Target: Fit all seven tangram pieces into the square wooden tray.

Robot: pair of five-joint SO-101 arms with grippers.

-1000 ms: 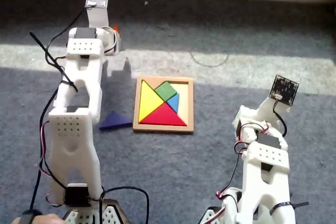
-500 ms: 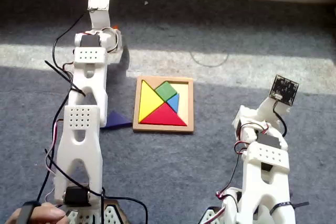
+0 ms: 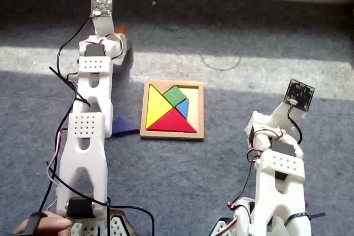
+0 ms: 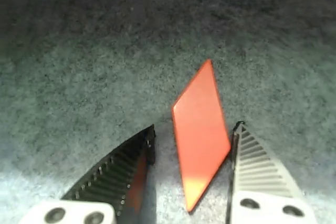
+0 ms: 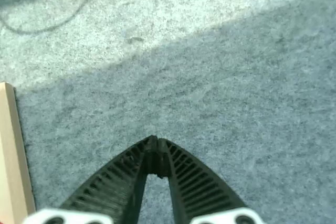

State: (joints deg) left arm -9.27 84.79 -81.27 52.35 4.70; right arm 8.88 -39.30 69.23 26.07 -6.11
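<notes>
left arm (image 3: 91, 109) stretched farther | left claw (image 4: 195, 126) open astride orange parallelogram (image 4: 199, 140) | right claw (image 5: 156, 153) closed

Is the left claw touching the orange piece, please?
Cannot tell: left wrist view shows the orange piece between fingers of the left claw, one bordering it.

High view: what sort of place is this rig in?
Probably a sunlit carpeted room, not a bare bench: grey carpet under everything, sunlight band across it, square wooden tray lying directly on it.
</notes>
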